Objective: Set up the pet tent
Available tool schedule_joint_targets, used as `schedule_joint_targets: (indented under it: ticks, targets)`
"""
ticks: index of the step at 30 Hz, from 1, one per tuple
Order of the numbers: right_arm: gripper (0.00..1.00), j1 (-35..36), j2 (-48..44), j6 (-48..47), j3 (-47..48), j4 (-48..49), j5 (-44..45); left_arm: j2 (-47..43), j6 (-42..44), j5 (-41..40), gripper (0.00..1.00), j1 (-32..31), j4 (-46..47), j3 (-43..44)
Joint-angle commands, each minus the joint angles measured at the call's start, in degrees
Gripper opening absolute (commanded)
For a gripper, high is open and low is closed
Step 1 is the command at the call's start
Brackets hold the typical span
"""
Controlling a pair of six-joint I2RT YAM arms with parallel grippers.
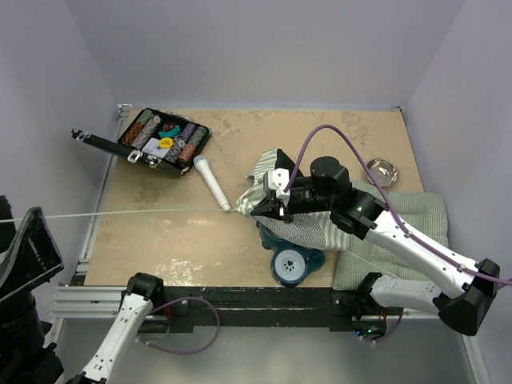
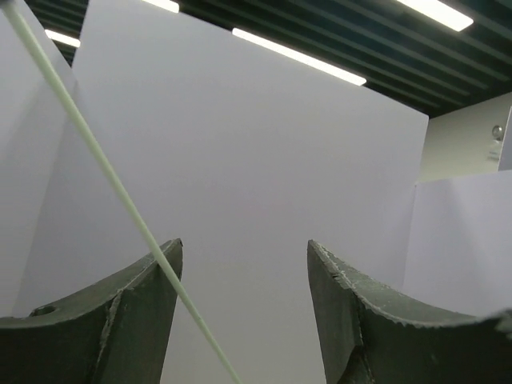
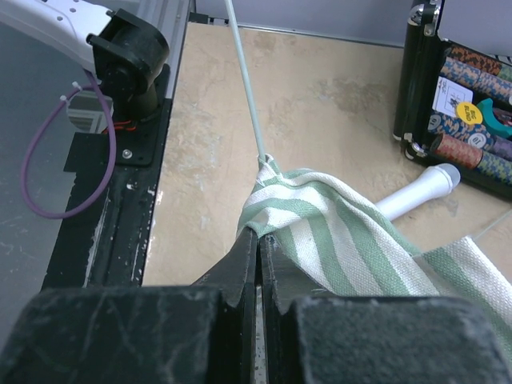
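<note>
Two grippers: with your right gripper (image 3: 258,244) pinching the tent (image 3: 336,240) hem taut, close the spread left gripper (image 2: 244,244) squarely on the pole (image 2: 108,172).

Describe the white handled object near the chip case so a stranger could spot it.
Start at the open black chip case in the far left corner of the table. Just off its right end, towards the bunched striped pet tent, lies a short white microphone-shaped stick. It is thick and round-headed, unlike the thin white pole nearby.
</note>
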Motion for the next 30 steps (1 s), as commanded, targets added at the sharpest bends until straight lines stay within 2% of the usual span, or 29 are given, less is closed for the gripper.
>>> schedule_joint_targets:
  ticks: [1, 4, 7, 12, 16, 21, 26, 30]
  targets:
    - [0.0, -0.4, -0.89, -0.58, 2.5, 0.56, -0.63, -1.68, 4.23, -4.27, 0.65, 1.14, 3.87, 3.42]
    - [0.0, -0.66, -0.71, -0.49, 2.42, 0.73, -0.9, -1.95, 5.99, -6.13, 0.58, 1.67, 5.01, 5.18]
    - [0.0, -0.66, -0.18, -0.58, 2.94, 0.56, -0.2, -1.86, 6.61, -5.08, 0.54, 1.75, 5.45, 6.06]
    - [0.0, -0.57, 0.43, -2.16, 4.0, -0.67, -0.98, -0.55, 4.68, -3.84, 0.54, 1.14, 5.45, 6.5]
    - [0.0, -0.66, 0.0, -2.34, 3.21, -0.85, -0.46, -0.01, 3.89, -6.3, 0.54, 0.79, 4.58, 6.77]
    - [0.0, -0.66, -0.01, -1.9, 3.38, -0.58, -0.72, -2.73, -1.21, -3.84, 0.61, 2.37, -5.95, 4.4]
    - [0.0, -0.57, 0.0, -1.28, 4.0, -0.41, -0.72, -5.28, 0.63, -19.62, 0.64, 4.73, -8.34, 1.59]
    - [0.0, -0.57, -0.53, -1.46, 4.26, -0.41, -0.11, -8.45, -0.15, -24.67, 0.69, 6.94, -9.4, -2.19]
